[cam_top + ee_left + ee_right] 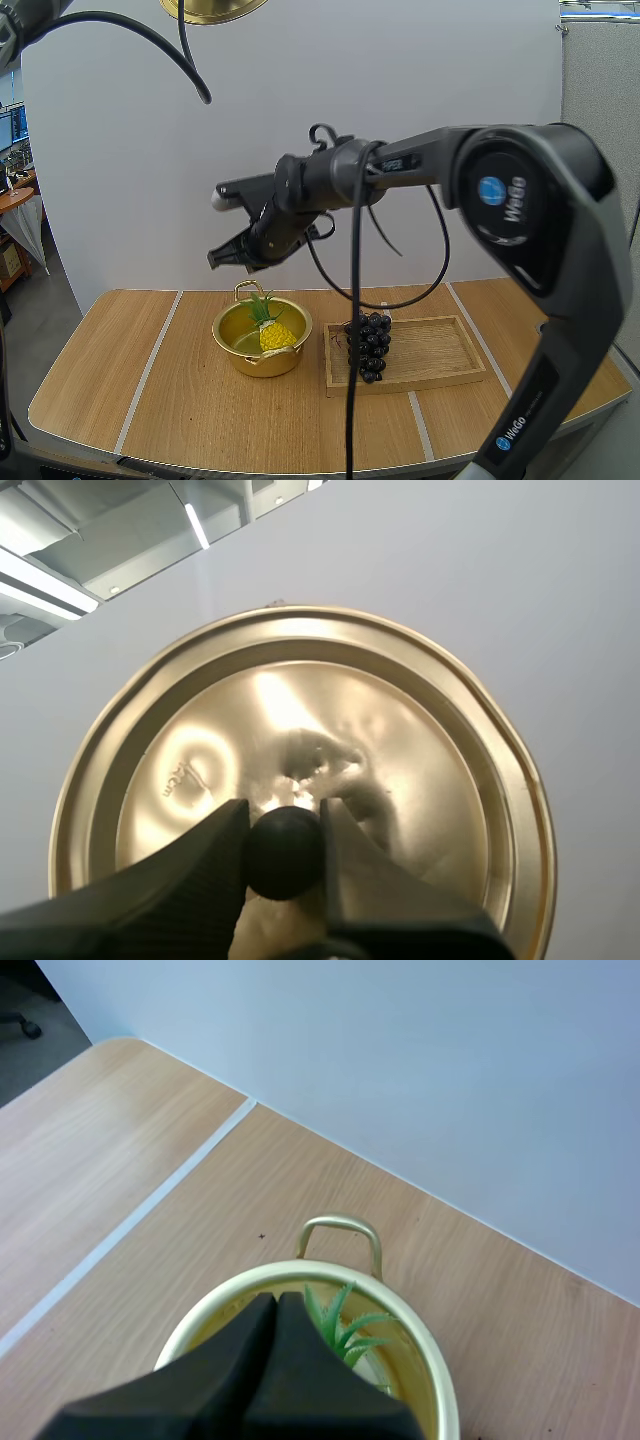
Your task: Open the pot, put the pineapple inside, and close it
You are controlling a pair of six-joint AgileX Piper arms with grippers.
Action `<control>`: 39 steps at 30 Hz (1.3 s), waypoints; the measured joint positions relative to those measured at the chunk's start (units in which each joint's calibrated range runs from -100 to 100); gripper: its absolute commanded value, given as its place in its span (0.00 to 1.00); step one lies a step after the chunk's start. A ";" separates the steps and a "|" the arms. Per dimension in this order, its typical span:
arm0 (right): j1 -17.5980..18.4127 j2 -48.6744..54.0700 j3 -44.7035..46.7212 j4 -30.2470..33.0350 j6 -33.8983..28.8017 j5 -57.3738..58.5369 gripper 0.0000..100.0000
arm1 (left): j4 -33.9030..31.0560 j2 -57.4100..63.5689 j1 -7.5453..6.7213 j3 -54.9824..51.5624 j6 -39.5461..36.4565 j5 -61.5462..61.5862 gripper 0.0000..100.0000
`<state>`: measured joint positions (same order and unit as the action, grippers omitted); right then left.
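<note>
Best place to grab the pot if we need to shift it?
Probably the far loop handle on the pot, coming straight down from above. It juts clear of the rim and is thin enough to pinch, and the pineapple leaves crowd the inside.

Dark bunch of grapes (372, 345) sits at the left end of the wooden tray (445, 352). Tray's on the light wood tabletop (200, 410), which has pale stripes across it.

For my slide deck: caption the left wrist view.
Left hand grips the gold lid by its black knob.
</note>
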<state>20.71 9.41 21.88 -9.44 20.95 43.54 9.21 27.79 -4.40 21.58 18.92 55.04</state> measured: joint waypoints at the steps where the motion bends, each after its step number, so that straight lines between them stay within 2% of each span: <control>1: 0.00 0.55 0.00 0.00 0.00 0.40 0.00 | 0.00 0.00 0.00 0.00 0.00 0.00 0.00; 12: 0.00 0.45 0.00 0.00 0.00 1.79 0.00 | 0.00 0.00 0.00 0.00 0.00 0.00 0.00; 26: 0.00 -12.01 1.59 0.00 0.00 0.38 0.00 | 0.00 0.00 0.00 0.00 0.00 0.00 0.00; 35: 0.00 -15.47 1.59 0.00 0.00 0.54 0.00 | 0.00 0.00 0.00 0.00 0.00 0.00 0.00; 39: 0.00 -13.96 1.59 0.00 0.00 0.86 0.00 | 0.00 0.00 0.00 0.00 0.00 0.00 0.00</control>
<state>20.71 -4.55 23.47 -9.44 20.95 44.40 9.21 27.79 -4.40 21.58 18.92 55.04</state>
